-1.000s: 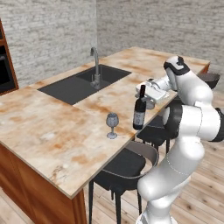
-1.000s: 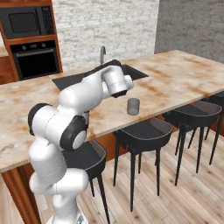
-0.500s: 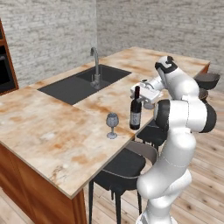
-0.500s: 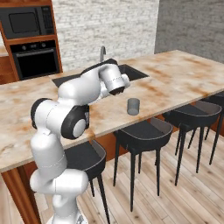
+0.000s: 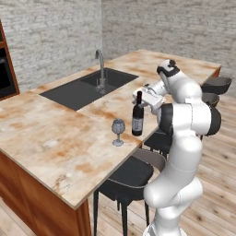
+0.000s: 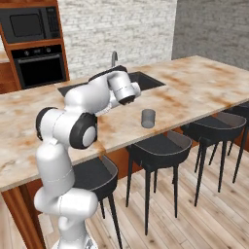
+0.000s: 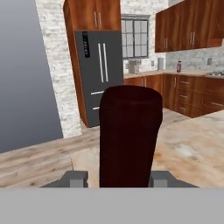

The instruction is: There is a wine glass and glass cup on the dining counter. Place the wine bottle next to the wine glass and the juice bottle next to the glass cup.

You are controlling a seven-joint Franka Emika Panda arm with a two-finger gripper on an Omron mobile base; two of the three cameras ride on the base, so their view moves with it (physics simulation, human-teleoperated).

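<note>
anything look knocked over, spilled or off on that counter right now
Nothing stands out. The dark wine bottle is upright in the air beside the clear stemmed wine glass on the marble counter, its neck held by the gripper. The grey glass cup stands upright too, with no spill around it.

Wine bottle (image 5: 137,120) upright above the counter (image 5: 55,138), just right of the wine glass (image 5: 118,132) (left base view), both near the front edge; sink (image 5: 87,87) behind them; glass cup (image 6: 148,118) further along, stools (image 6: 158,148) below the edge
</note>
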